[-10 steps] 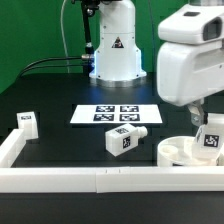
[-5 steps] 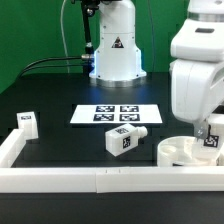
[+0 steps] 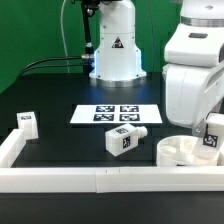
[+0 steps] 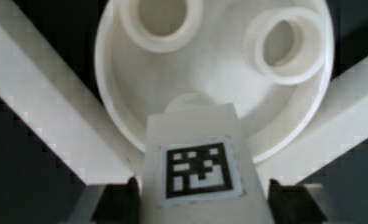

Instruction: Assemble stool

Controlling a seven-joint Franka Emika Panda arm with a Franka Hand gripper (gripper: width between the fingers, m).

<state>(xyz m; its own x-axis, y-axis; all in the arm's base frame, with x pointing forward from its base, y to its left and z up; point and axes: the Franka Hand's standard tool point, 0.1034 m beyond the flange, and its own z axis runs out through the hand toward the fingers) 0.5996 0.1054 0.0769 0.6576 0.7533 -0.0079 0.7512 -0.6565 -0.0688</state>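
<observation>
- Far left of the exterior view, by the corner of the border rail (image 3: 100,180): spare leg (image 3: 26,124), standing, well apart from the work. Leave alone for now.
- Centre, further back: marker board (image 3: 118,114), flat on the table. Keep every swing clear of it.
- Centre, nearer the rail: lying leg (image 3: 125,139), on its side with a tag facing the camera. Not to be knocked when travelling across.
- Lower right: seat disc (image 3: 183,150), rim up. Two round sockets (image 4: 279,45) seen open from the wrist view.
- Far right, at the seat's edge: gripped leg (image 3: 211,135), leaning. Cannot tell whether resting on the seat or just beside it.
- Gripper (image 4: 199,198) about half open, fingers (image 4: 110,202) apparently pressed to the leg's two sides, nothing else in hold.
- Judged step: securing this leg for a socket.
- Confirm a square, centred pinch before lifting.
- Raise straight up, avoid dragging the seat, line the leg's end over one socket, then lower slowly without tilt.
</observation>
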